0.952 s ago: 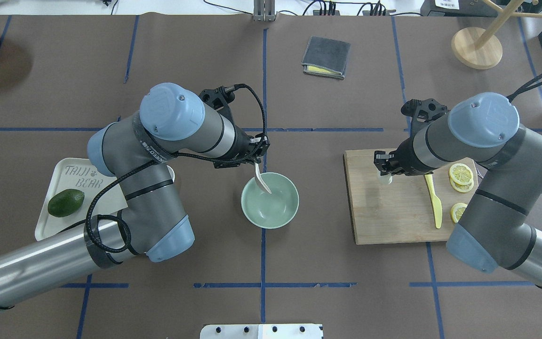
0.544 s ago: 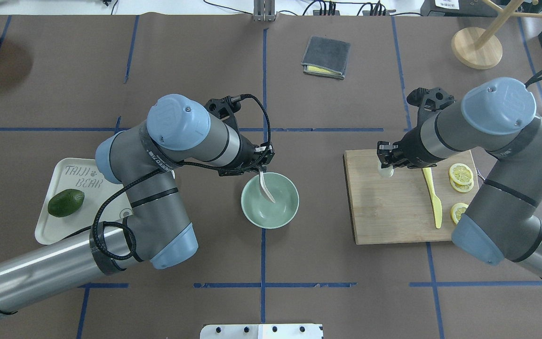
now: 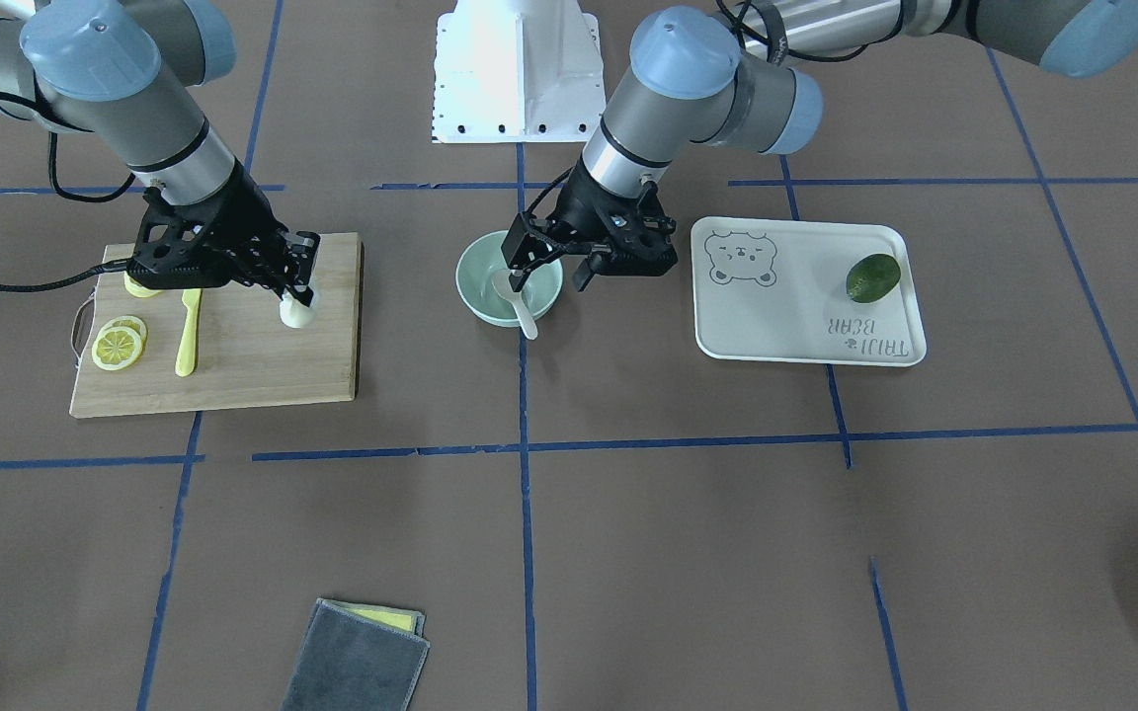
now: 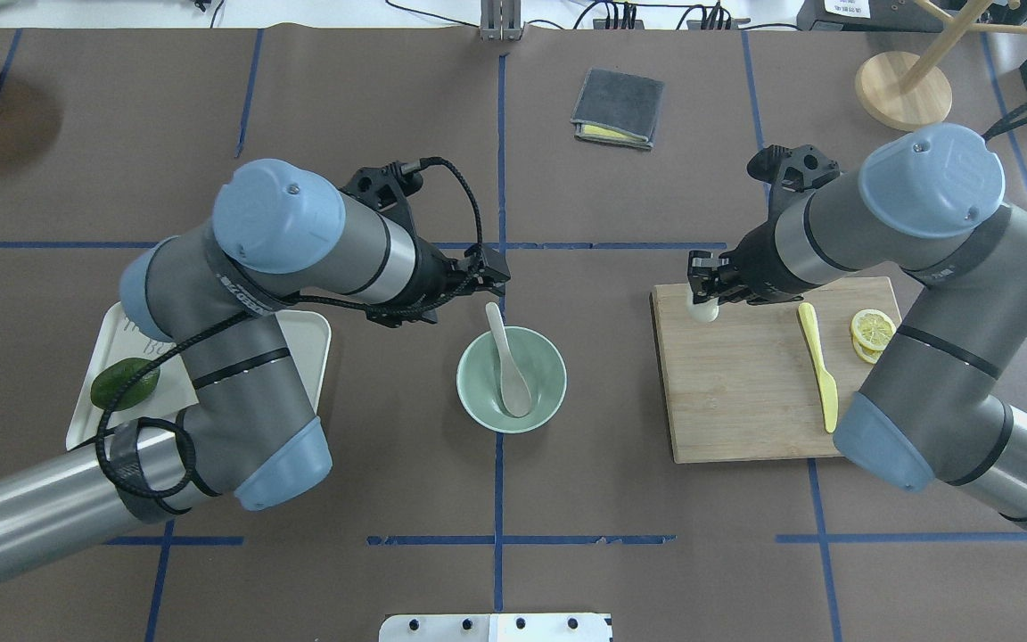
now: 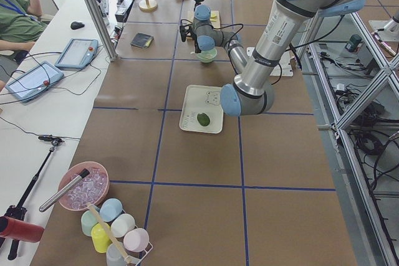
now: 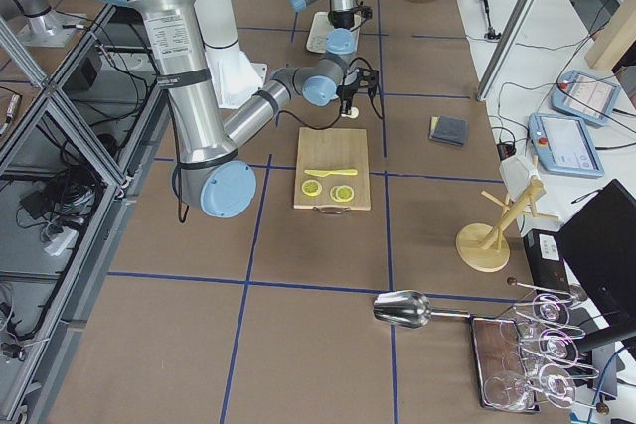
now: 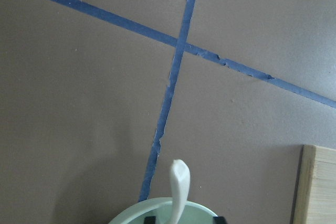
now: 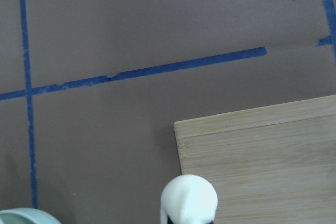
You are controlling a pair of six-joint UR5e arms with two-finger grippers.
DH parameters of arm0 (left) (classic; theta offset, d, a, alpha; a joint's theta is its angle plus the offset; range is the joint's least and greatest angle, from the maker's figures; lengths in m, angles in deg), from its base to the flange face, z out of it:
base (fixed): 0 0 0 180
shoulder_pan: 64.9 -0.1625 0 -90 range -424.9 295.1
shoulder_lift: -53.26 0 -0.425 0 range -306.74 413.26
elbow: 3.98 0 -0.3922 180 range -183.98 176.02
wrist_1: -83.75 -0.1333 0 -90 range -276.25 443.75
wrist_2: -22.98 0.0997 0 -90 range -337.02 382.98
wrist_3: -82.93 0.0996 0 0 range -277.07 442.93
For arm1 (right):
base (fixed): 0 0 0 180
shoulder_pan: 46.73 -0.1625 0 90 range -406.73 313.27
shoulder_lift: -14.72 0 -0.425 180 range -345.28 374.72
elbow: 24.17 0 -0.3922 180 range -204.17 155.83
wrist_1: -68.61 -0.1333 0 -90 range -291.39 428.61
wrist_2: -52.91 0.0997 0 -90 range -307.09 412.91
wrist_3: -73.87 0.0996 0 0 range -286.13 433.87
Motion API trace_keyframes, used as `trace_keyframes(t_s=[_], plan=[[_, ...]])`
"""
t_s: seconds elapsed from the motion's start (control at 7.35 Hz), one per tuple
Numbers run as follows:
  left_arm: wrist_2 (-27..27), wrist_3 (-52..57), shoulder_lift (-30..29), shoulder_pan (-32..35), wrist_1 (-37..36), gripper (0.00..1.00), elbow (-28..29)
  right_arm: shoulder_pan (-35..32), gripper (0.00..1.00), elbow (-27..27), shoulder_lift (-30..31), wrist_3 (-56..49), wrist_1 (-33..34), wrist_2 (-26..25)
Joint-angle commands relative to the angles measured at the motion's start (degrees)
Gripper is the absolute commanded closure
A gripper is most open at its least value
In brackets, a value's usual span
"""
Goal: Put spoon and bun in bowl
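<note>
The small off-white plastic spoon (image 4: 507, 361) lies in the round mint-green bowl (image 4: 547, 392) (handle over the rim). The left pincer (image 3: 551, 274) is spread, holding nothing. The right pincer (image 4: 703, 290) squeezes the round white bun (image 4: 703, 310) at the wooden board (image 4: 745, 392) corner.

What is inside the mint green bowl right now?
Only the spoon: its scoop rests on the bottom of the bowl, its handle leaning over the far rim. The patch under the scoop is hidden. The bun is outside, in the right gripper, at the cutting board.
</note>
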Motion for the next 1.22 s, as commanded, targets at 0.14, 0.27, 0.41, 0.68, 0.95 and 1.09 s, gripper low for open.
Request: trace_keyframes(t_s=[0.14,0.27,0.41,0.68,0.95,1.09], plan=[[-0.75,19.67,2.66,9.56,-19.29,0.0,-10.37,6.07,0.72,-2.31,-7.6,8.56,0.16,-3.64],[-0.84,23.57,6.23,12.38,-19.86,0.0,-12.65,8.44,0.72,-2.84,-9.36,10.06,0.16,-6.36],[-1.62,28.31,8.88,14.76,-19.87,0.0,-13.46,11.17,0.72,-3.89,-11.29,11.56,0.16,-8.82],[-4.34,41.29,14.23,22.21,-19.87,0.0,-13.47,15.05,0.7,-5.82,-13.85,12.19,0.16,-14.02],[-8.55,60.07,19.51,32.65,-19.96,0.0,-12.42,15.5,0.28,-10.12,-17.8,12.28,0.07,-14.3],[-9.1,65.56,21.02,36.02,-19.87,0.0,-11.11,15.59,0.08,-10.14,-17.82,12.19,0.16,-14.3]])
